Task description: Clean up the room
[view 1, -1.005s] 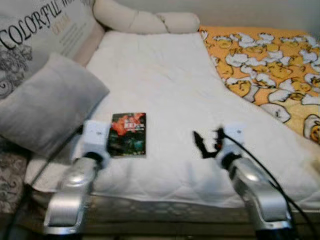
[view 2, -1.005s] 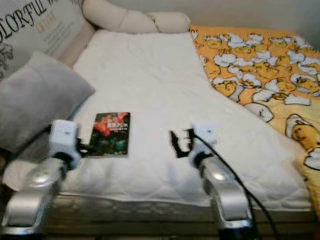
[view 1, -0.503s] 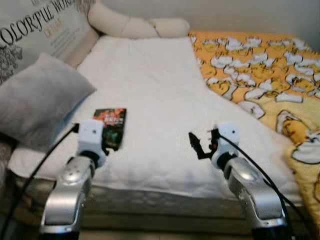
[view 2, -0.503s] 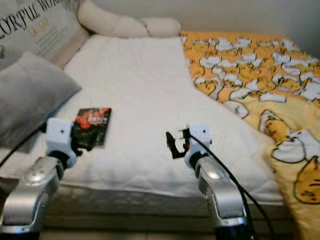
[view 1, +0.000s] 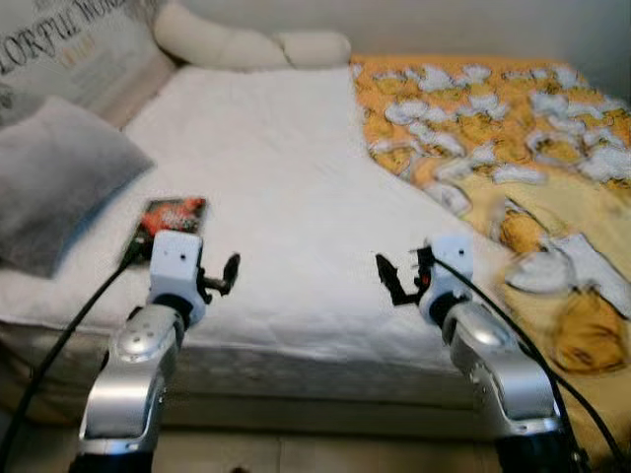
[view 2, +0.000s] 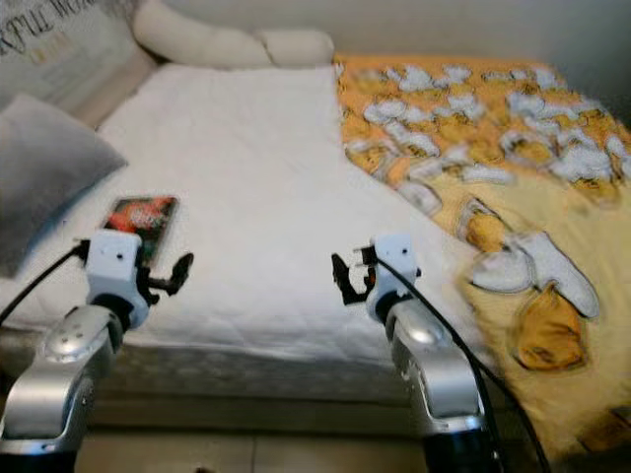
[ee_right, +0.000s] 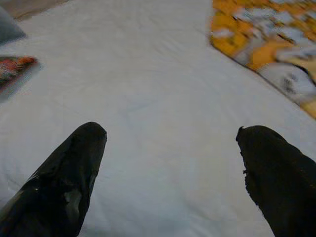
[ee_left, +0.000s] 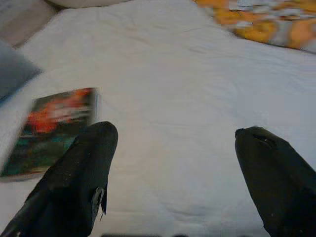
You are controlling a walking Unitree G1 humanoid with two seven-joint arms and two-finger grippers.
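On the bed [view 1: 296, 177], near its front-left edge, lies the book [view 1: 170, 215], flat on the white quilt, cover up, just beside the grey pillow [view 1: 59, 187]; it appears to be the one stray item, so prob. the task's thing. Orange patterned blanket [view 1: 493, 128] covers the bed's right side, rumpled twd the front corner. L gripper [view 1: 219, 275] hovers over the quilt edge w/ jaws wide, empty; in its wrist view the book sits just off one finger [ee_left: 79, 187], not betw. the two. R gripper [view 1: 397, 280] likewise over the quilt at mid-front, jaws wide, empty, well apart from the book. Assessment: robot on the move, no pick yet made. Next move, as judged: both arms to move on with the robot, away from the book, jaws still empty; book lies flat on soft quilt, so a grip on the near edge will likely need a low, angled entry. Blanket prob. needs straightening after. Head views slightly blurred; finer detail n/a.
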